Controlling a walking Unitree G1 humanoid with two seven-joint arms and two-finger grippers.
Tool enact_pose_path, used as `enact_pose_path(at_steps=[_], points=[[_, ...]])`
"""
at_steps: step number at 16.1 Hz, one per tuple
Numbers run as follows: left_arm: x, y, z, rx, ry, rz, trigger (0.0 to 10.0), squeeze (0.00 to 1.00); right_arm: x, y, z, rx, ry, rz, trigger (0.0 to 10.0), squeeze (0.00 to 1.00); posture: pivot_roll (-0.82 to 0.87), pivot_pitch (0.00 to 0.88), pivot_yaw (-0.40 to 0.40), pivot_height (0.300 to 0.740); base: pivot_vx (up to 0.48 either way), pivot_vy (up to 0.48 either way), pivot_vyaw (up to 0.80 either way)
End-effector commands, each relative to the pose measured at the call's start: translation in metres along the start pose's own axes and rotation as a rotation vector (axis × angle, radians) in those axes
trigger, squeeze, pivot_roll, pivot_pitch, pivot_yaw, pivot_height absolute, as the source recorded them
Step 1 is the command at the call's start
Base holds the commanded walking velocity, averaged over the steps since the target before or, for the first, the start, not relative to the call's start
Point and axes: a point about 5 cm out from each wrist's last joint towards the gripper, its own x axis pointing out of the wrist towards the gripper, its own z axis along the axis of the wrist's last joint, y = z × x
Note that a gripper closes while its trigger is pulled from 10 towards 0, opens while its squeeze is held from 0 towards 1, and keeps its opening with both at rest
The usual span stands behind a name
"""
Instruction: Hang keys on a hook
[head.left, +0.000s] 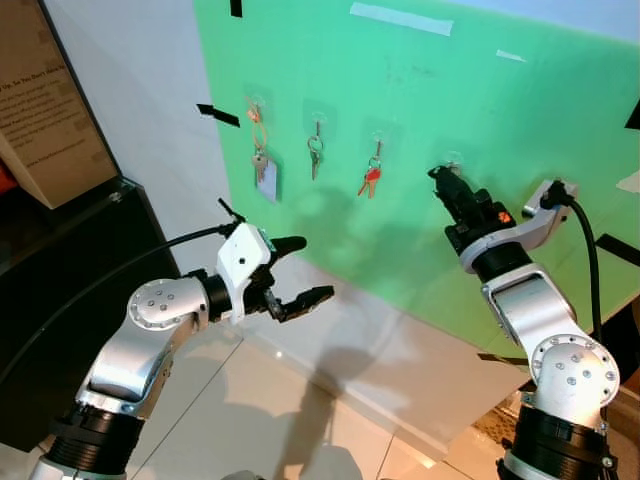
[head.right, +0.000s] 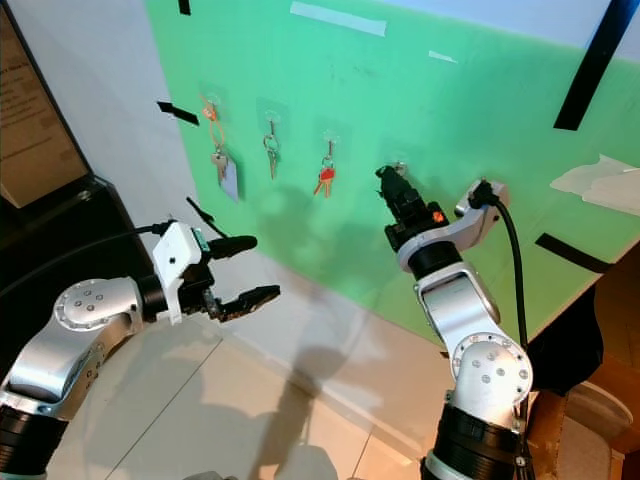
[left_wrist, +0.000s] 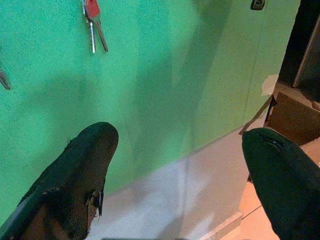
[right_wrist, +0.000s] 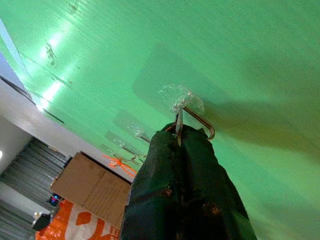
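The right gripper (right_wrist: 179, 135) is pressed up to the matte green board (head.left: 480, 110), its two black fingers pinched flat together on a thin metal key ring (right_wrist: 178, 121) right at the curved wire hook (right_wrist: 200, 120), which sits on a clear adhesive pad. Whether the ring is over the hook I cannot tell. Three more key sets hang along the board's upper edge: tagged keys (head.left: 262, 165), silver keys (head.left: 315, 152), red-capped keys (head.left: 370, 180). The left gripper (head.left: 300, 272) hovers low, rounded fingers spread wide, empty.
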Motion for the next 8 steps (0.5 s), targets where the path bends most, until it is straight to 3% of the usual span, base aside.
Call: enact_pose_path(at_steps=[1, 5, 8], points=[[0.001, 0.001, 0.001, 0.011, 0.008, -0.009, 10.0, 0.55, 0.0, -0.004, 0.004, 0.018, -0.005, -0.027, 10.0, 0.0, -0.15, 0.0, -0.005, 0.74, 0.0, 0.0, 0.0], [0.001, 0.001, 0.001, 0.012, 0.007, -0.009, 10.0, 0.54, -0.004, 0.0, 0.004, -0.003, 0.003, 0.005, 10.0, 0.0, -0.15, 0.0, -0.004, 0.74, 0.0, 0.0, 0.0], [0.002, 0.001, 0.002, 0.011, 0.006, -0.012, 10.0, 0.54, -0.009, 0.013, 0.01, -0.042, -0.024, 0.106, 10.0, 0.0, -0.15, 0.0, -0.006, 0.74, 0.0, 0.0, 0.0]])
